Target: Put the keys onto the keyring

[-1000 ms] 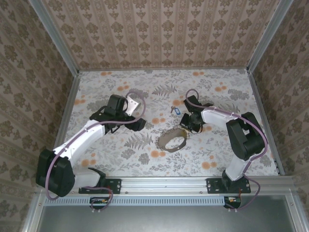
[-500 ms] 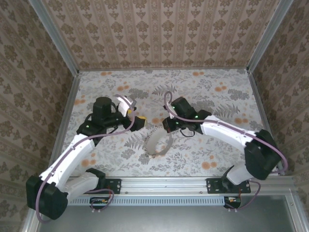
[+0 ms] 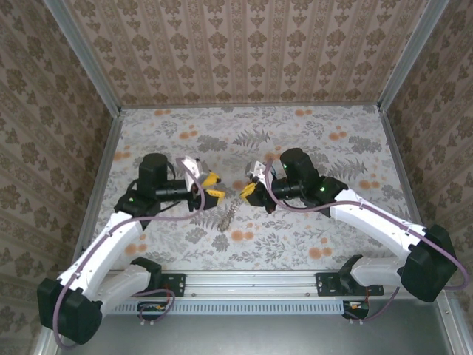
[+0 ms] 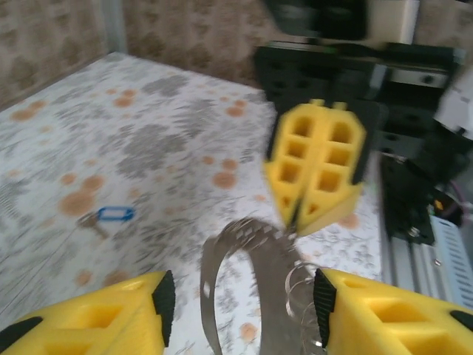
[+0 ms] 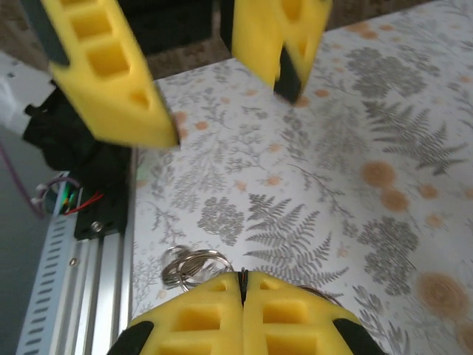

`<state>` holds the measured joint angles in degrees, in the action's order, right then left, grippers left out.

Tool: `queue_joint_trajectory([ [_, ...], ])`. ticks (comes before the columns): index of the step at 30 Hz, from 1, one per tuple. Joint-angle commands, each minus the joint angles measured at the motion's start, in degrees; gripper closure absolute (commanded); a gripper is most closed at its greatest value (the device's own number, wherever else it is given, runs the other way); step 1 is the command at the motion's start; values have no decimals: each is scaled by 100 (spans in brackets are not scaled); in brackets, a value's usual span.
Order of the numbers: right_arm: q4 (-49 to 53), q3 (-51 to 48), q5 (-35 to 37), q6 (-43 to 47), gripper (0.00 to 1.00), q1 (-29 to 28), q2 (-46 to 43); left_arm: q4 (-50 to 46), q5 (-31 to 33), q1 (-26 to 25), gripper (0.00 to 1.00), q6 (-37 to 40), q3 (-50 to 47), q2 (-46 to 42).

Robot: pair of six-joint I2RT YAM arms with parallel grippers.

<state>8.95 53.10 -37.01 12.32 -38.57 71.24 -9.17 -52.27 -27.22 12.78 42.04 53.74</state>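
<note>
R claw (image 4: 299, 218) is pinched fully shut, yellow pads pressed flat together w/ no gap, tips biting the top edge of the keyring (image 4: 270, 275). That hoop hangs below the tips as a thin grey-brown band, seen as an open loop, blurred in the L wrist cam. Small wire loops (image 4: 299, 279) sit just beside the band on the R-claw side; can't tell if they're linked to it. L claw (image 3: 214, 186) faces the keyring from the opposite side, jaws spread wide, nothing held. In its own cam the band lines up btwn its two fingers w/o touching either. From the top cam the keyring (image 3: 227, 214) shows as a narrow sliver btwn both claws, a bit nearer the arm bases than the fingertips. The keys (image 4: 111, 215) lie flat on the floral table (image 3: 295, 244), well apart from the keyring, on the side of it away from the base rail. They show a blue tag w/ a small dark metal bit at one end, and neither claw is touching them.
</note>
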Motion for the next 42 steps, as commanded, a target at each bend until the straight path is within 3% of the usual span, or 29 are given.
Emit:
queue_joint_trajectory([
  [1,-288,-62,-680,451,100,-36,-137,559,-297,-249,50,478,-228,-57],
  [5,-303,-59,-830,542,100,-85,-137,300,-314,-395,58,756,-192,103],
  [16,-586,-124,-498,816,100,-235,-194,-15,-392,-771,62,1095,40,493],
  [29,-783,-212,-308,873,100,-335,-193,-147,-240,-872,100,1297,256,707],
  [32,-723,-379,-87,933,83,-327,-376,75,-223,-872,100,1257,205,586],
  [34,-681,-534,15,999,77,-309,-575,319,-204,-865,100,1172,109,475],
  [42,-481,-1181,212,1116,70,-186,-1380,1037,-434,-836,100,791,-84,462],
])
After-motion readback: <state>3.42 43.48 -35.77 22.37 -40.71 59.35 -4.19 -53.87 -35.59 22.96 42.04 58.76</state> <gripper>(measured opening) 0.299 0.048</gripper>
